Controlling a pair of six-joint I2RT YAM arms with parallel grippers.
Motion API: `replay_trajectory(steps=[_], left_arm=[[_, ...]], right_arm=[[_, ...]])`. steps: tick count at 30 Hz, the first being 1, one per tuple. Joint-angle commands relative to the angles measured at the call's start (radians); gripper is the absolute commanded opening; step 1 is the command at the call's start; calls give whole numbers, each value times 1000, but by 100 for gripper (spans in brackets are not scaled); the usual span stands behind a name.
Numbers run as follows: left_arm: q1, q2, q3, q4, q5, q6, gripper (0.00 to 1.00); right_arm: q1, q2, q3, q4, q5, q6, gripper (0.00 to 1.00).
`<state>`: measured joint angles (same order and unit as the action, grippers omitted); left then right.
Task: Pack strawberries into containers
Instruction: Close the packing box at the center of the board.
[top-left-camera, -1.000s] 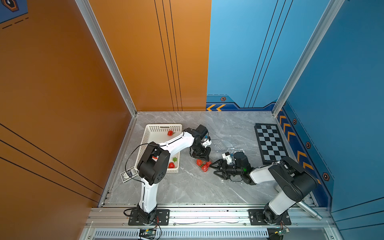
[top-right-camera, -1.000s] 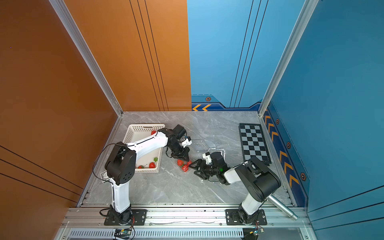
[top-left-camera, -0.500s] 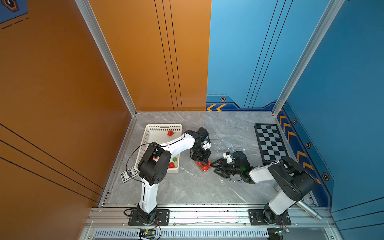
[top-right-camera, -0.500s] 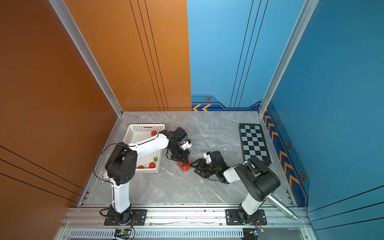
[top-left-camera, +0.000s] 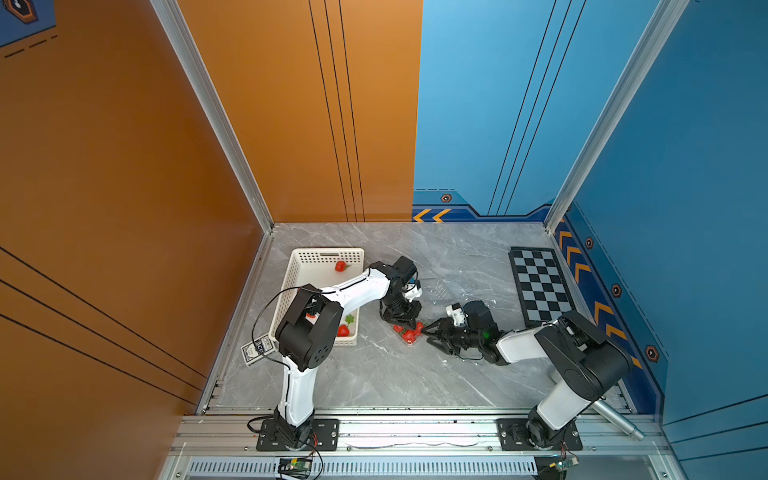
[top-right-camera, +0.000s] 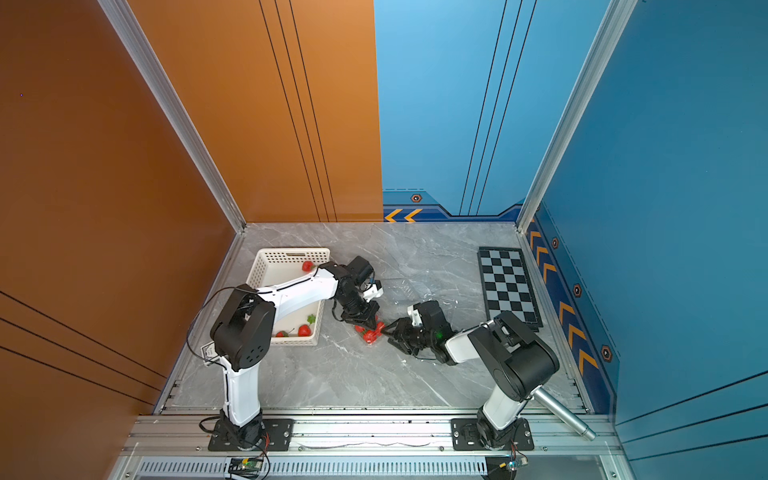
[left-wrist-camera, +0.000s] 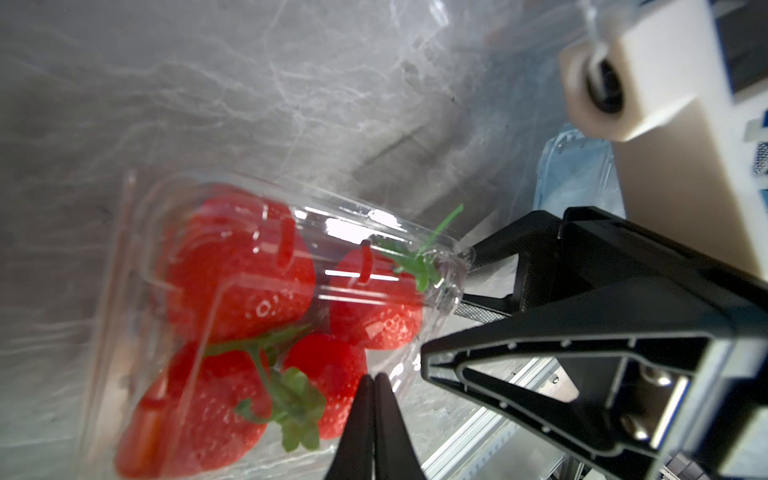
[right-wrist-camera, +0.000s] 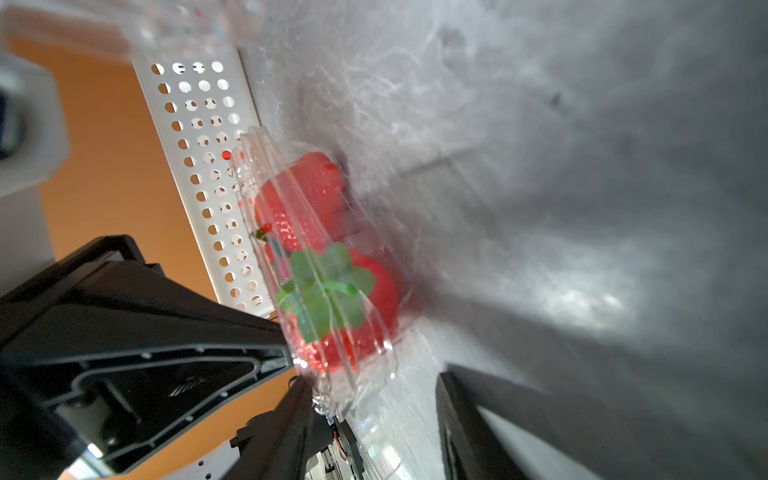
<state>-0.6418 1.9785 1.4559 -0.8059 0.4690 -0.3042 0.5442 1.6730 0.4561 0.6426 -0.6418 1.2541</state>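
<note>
**Filled clamshell caught between two arms: light, thin-walled, easy to crush**

**Top views.** In both top views the container (top-left-camera: 409, 334) (top-right-camera: 370, 334) lies on the grey surface (top-left-camera: 374, 374), just beside the white basket (top-left-camera: 320, 254). Its strawberries (top-left-camera: 411, 332) show red through the clear plastic. The left fingers (top-left-camera: 402, 323) come down on it from the basket side. The right fingers (top-left-camera: 431, 328) reach in low from the opposite end. A few loose berries lie in the basket.

**Left wrist.** The left fingers (left-wrist-camera: 374, 395) are pressed flat together with no gap, their tips at the container's (left-wrist-camera: 291, 216) near rim. I cannot tell whether any plastic is pinched between them. Four strawberries (left-wrist-camera: 241, 266) fill the box, and the lid looks to be down over them. The right fingers (left-wrist-camera: 440, 357) stand partly apart, astride one corner.

**Right wrist.** The right fingers (right-wrist-camera: 266, 353) are partly open. One touches the container's (right-wrist-camera: 332, 386) wall and the other is clear of it, so nothing is clamped.

**Handling.** The box is probably very light and would skid on the polished stone when pushed, so it needs bracing from the far side. Its walls look thin, springy and slick. A hard squeeze would likely buckle them, spring the lid or press the fruit. The stiffer flange around the rim, or a gentle hold low across the short end, seems the safest place to take it.
</note>
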Motion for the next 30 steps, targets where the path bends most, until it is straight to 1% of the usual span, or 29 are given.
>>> replay_trajectory(steps=[1,8,10,15,17,18,21,24,28,30], left_arm=[[-4,-15,-16,-7,-9,0,7],[-2,-17,-17,-8,-13,2,7],[-4,-18,-17,-8,-13,2,7],[-4,-19,-13,-8,-14,1,7],[-2,-19,-13,-8,-15,0,7],[-2,-18,-12,-8,-16,0,7],[-1,-21,-12,-7,-20,-2,7],[1,-19,-10,-7,-22,-4,7],[0,-17,-8,-7,-23,-4,7],[0,-16,-8,-7,-24,-6,7]], right_arm=[[11,25,13,-55,39,-12,49],[16,26,16,-48,43,-3,48],[17,28,18,-45,43,-4,44],[22,36,18,-31,39,-4,27],[23,39,15,-23,35,0,25],[22,40,15,-22,34,1,25],[24,40,12,-16,24,7,35],[33,31,2,-20,24,11,39],[53,7,-17,-5,43,22,46],[67,-9,-18,3,56,27,48]])
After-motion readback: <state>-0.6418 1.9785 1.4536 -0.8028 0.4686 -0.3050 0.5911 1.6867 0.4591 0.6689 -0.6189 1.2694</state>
